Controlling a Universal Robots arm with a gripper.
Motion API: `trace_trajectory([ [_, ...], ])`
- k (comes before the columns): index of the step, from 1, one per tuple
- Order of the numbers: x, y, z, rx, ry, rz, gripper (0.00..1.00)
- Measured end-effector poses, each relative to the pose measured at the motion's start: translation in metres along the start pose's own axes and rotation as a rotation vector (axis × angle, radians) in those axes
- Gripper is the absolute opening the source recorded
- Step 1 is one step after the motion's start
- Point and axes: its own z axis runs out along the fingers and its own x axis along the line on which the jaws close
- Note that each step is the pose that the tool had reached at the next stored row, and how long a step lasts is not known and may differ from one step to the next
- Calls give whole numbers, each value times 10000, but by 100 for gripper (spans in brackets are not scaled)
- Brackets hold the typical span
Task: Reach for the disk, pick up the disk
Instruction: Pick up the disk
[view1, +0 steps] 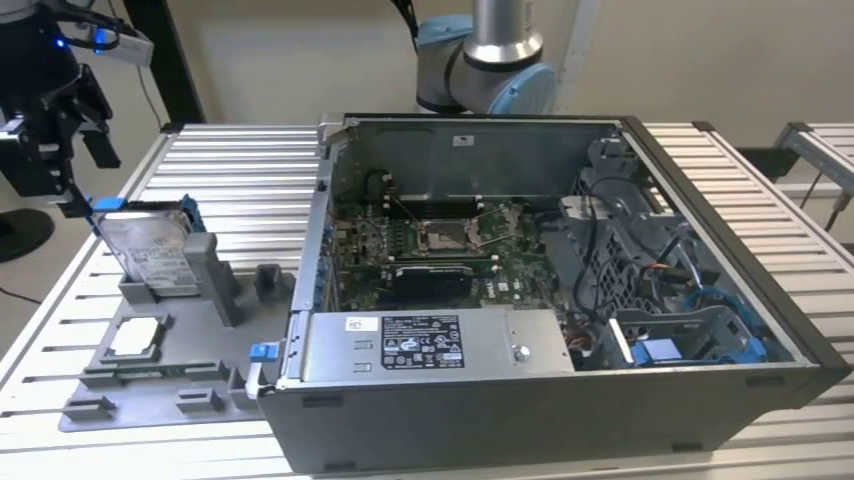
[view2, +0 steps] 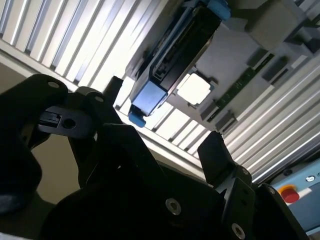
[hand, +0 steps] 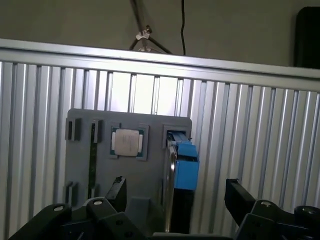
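Your gripper (hand: 175, 183) hangs over the gray holder (view1: 200, 335) with its fingers spread wide, not touching anything. The disk (view1: 144, 250) stands on its edge in a slot of that holder, next to the small square chip (view1: 136, 338) lying flat in the holder.

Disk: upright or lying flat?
Upright: the disk stands on edge in a slot of the grey holder. The gripper is open near its top end, not gripping it.
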Motion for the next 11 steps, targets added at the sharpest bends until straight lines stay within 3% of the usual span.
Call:
trace_trajectory([
  [11,3,-14,101,7,-7,496,100],
])
